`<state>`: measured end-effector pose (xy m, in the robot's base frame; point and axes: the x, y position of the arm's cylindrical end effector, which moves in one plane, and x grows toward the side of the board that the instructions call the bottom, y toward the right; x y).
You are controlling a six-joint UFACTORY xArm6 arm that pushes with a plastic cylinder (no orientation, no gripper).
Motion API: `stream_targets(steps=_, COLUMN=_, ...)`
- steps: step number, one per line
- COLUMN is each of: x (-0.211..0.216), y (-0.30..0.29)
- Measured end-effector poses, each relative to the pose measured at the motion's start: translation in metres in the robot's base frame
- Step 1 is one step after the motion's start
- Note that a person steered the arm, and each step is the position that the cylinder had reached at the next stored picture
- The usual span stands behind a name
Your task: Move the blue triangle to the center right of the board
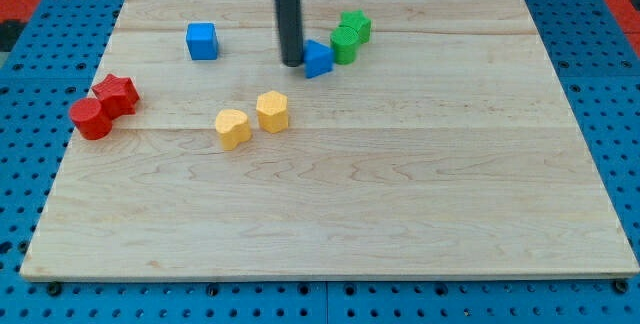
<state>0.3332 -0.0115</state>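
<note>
The blue triangle (319, 59) lies on the wooden board (400, 184) near the view's top, a little left of the middle. My tip (291, 63) stands right against its left side. The dark rod rises straight up from there to the view's top edge. A green block (344, 45) touches the triangle's upper right side.
A second green block (356, 26) sits just above right of the first. A blue cube (202, 41) is at the upper left. Two yellow blocks (233, 128) (272, 111) lie below my tip. A red cylinder (91, 119) and a red star-like block (116, 95) sit at the left edge.
</note>
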Motion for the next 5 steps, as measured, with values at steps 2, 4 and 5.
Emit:
stream_targets(steps=2, x=0.012, y=0.081)
stream_targets(steps=4, x=0.03, y=0.186)
stream_targets(steps=5, x=0.029, y=0.102)
